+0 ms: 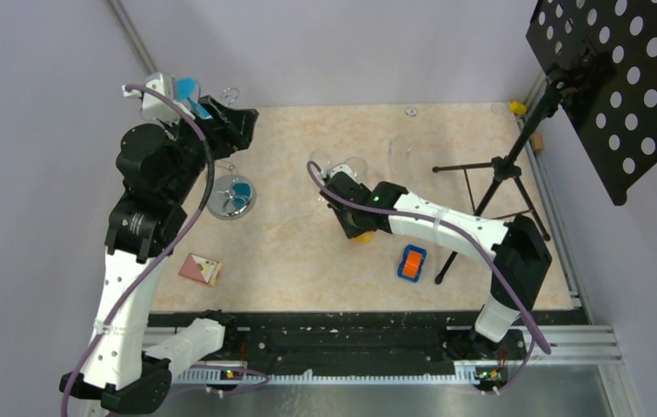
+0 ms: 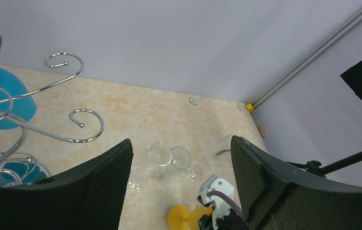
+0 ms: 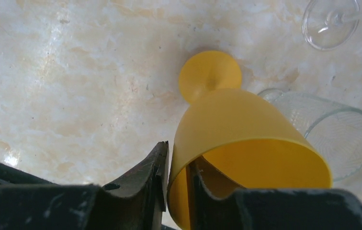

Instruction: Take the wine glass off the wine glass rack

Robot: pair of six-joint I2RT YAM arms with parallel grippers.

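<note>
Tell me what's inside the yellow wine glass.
One finger of the right gripper, opening around the rim of the yellow wine glass. Deeper in, its own wall hides the bowl.

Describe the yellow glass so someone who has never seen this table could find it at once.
Start at the beige table and follow the right arm to its gripper near the middle. The yellow glass is there, its rim between the jaws. Unlike the clear glasses beside it, it is opaque yellow.
</note>
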